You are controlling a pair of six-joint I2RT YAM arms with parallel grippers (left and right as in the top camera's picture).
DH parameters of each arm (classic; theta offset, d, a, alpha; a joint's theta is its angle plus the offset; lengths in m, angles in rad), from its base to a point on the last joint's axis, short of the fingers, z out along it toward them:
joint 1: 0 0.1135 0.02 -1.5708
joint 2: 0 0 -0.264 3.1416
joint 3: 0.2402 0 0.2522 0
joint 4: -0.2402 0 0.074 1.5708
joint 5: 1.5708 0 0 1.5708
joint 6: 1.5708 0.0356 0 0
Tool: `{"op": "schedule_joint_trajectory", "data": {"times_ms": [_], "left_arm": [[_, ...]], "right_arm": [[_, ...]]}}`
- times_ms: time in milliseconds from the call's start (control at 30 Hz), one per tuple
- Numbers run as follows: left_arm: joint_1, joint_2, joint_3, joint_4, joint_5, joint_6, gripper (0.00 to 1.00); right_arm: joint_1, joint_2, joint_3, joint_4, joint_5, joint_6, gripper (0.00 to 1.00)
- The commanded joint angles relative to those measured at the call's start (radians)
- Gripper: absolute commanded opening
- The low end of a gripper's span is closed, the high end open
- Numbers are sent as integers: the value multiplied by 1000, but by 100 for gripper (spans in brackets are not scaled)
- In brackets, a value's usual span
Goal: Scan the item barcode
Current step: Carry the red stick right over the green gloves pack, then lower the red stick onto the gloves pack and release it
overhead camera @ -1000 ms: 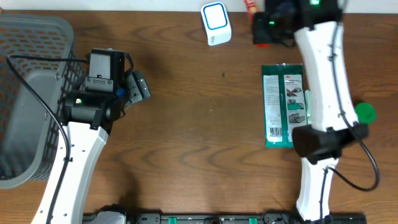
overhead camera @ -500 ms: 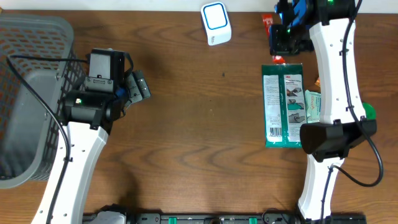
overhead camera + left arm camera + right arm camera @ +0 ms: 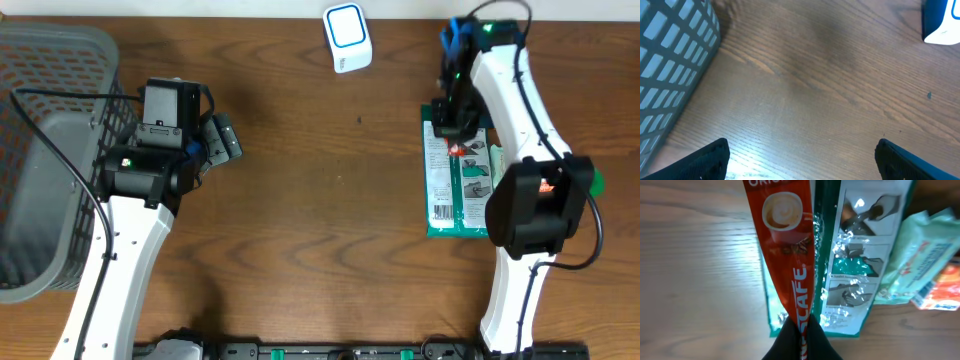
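Note:
My right gripper (image 3: 802, 330) is shut on the lower end of a red coffee sachet (image 3: 790, 255), which sticks out ahead of the jaws. In the overhead view the right gripper (image 3: 455, 118) hangs over the top of a green packet (image 3: 445, 195), and a bit of the red sachet (image 3: 457, 149) shows below it. The white and blue scanner (image 3: 347, 37) stands at the back centre, left of that arm. Beside the basket my left gripper (image 3: 222, 140) stands open over bare wood, its jaws (image 3: 802, 155) wide apart, the scanner (image 3: 942, 22) far ahead.
A grey mesh basket (image 3: 50, 150) fills the left side, its wall (image 3: 670, 65) close to the left wrist. The green packet (image 3: 860, 255) lies flat with a pale wipes pack (image 3: 922, 265) and an orange wrapper (image 3: 940, 295) at its right. A green round lid (image 3: 593, 182) sits further right.
The right arm has swung from the table's back edge toward the front, carrying the red sachet, and now hangs over the green packet. The left arm has not moved.

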Motion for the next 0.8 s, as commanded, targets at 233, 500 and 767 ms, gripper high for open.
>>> {"op": "schedule_joint_trajectory", "data": {"times_ms": [233,500,767], "left_arm": [[2,-2,13,0,-13,13,93],[2,-2,13,0,-13,13,93],[2,-2,13,0,-13,13,93]], "right_arm": [[-10,9,-256,134,60,22,44],[-26,8,-255,134,55,22,99],[-37,3,-76,-5,55,21,99]]}}
